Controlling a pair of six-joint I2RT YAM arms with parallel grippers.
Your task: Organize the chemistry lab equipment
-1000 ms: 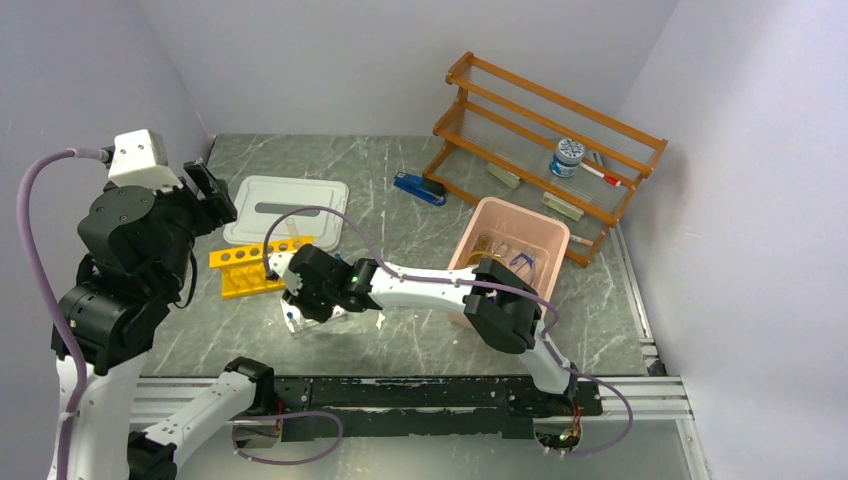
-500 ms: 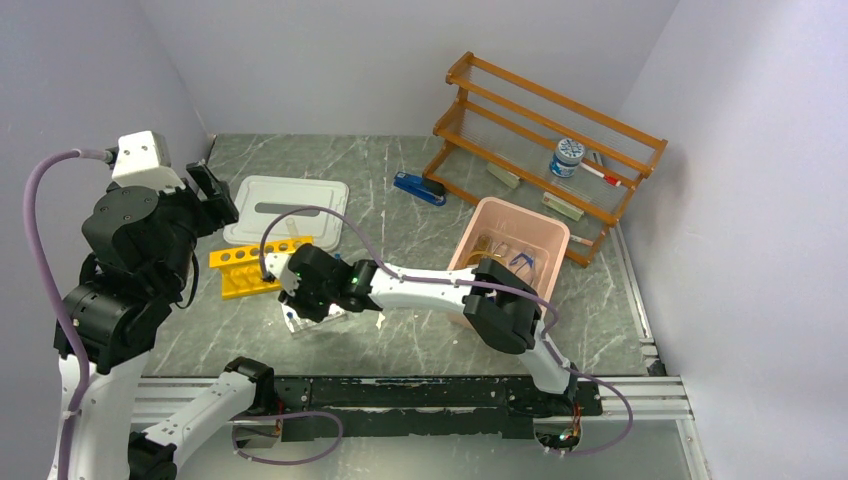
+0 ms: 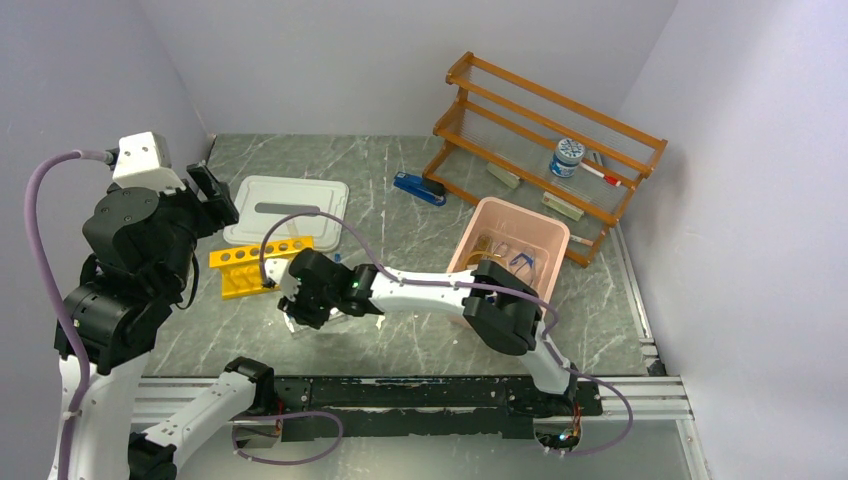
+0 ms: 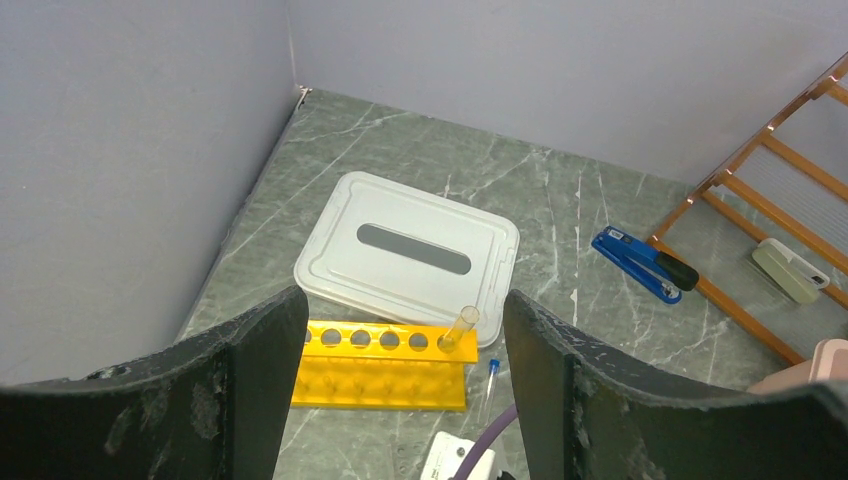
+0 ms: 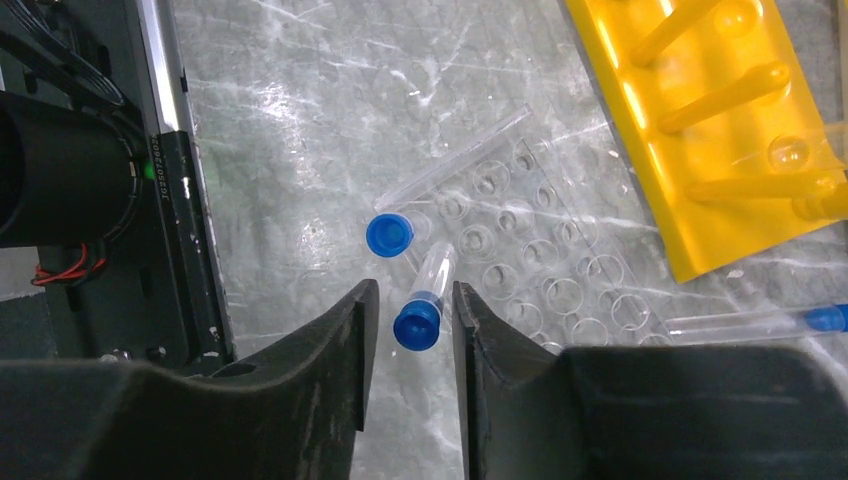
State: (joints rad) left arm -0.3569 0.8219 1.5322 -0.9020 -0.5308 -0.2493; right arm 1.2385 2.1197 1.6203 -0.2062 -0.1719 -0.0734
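Straddling a blue-capped tube, the right gripper keeps its matte black fingers at a narrow gap. A sliver of space shows on each side of the round cap, so it seems not to pinch, though the angle is poor. That tube stands tilted in a clear rack, a flat transparent block drilled with rows of round wells, resting on the grey veined marble table. A second tube stands upright in the clear rack with its blue cap just beside the gripped-at one. A third tube lies flat on the table near the yellow rack, a glossy plastic bar with a line of holes.

The left gripper hangs high with its scuffed black jaws spread wide, holding nothing. Under it sits a white lid, smooth, rounded at the corners, with a grey slot. A blue stapler lies by the slatted wooden shelf, and a pink basket stands in front of it.
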